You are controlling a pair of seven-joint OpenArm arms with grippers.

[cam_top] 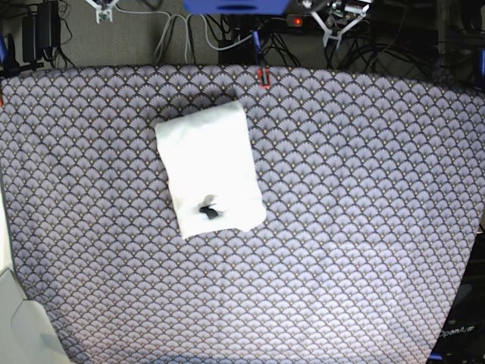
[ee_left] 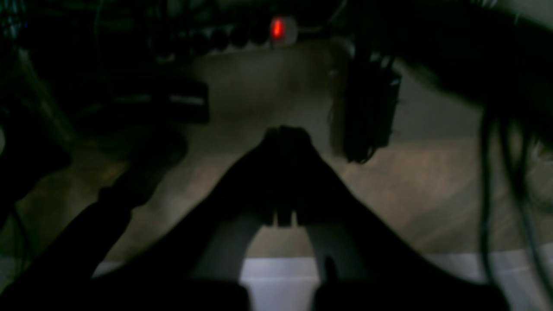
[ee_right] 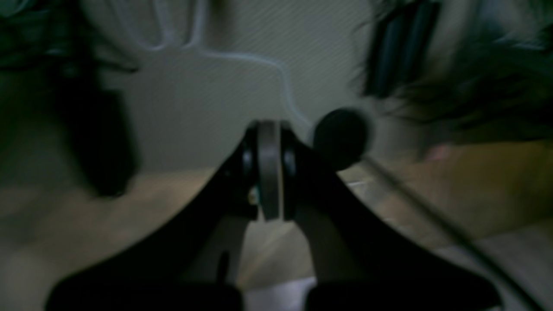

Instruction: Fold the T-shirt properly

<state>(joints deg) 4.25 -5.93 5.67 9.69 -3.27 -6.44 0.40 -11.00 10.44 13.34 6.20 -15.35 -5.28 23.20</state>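
Note:
The T-shirt lies folded into a white rectangle on the left-centre of the table, long side running front to back. Mostly plain white cloth shows. A small dark mark sits near its front edge. My left gripper shows at the top of the base view and in the left wrist view, dark, jaws together and empty, over the floor off the table. My right gripper shows only in the right wrist view, jaws together with nothing between them, also over the floor. Neither gripper is near the shirt.
The table is covered with a purple scale-patterned cloth. Behind its back edge lie cables and a power strip with a red light. A red clip is at the back edge. A white panel stands at the front left.

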